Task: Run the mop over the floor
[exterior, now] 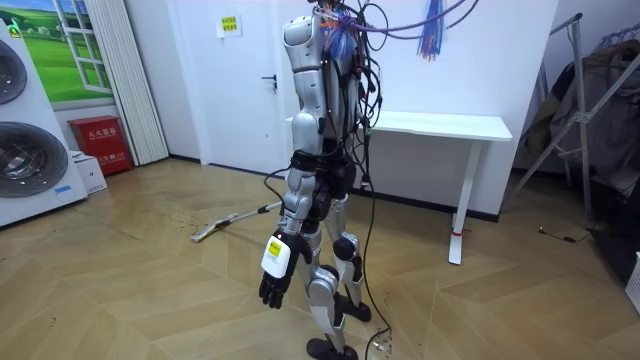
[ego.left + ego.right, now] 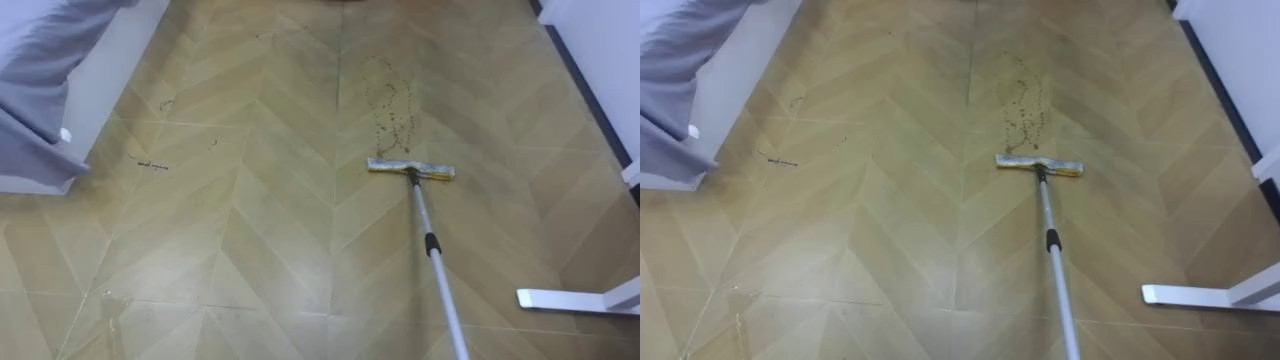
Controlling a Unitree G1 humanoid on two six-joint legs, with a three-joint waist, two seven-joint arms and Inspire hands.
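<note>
1. Standing upright on wood floor (image 1: 150,290), just in front of white desk (image 1: 440,125), turned toward rm view's left.
2. left hand (image 1: 275,287) hanging low beside the thigh; fingers (image 1: 268,297) loosely bent, slightly apart, pointing down, pinching nothing.
3. mop (image 2: 431,242) down on the boards, well apart from those fingers: past them toward rm view's left and further back. No contact w/ them.
4. mop head (image 2: 410,168) at far end, set crosswise to the handle. Handle w/ dark collar abt midway, running back to eye views' lower edge. Can't tell what grips the near end.
5. Brownish stain (image 2: 390,105) of dotted marks just beyond mop head, on the side away from the fingers; nearest marks right at the head's far edge.
6. Small dark scraps (image 2: 152,163) on floor, well left of mop head.
7. White desk foot (image 2: 570,298) nr the handle's right side, not touching.
8. Washing machines (image 1: 25,150) at rm view's far left, w/ red box (image 1: 100,140) beside them, far from the fingers.
</note>
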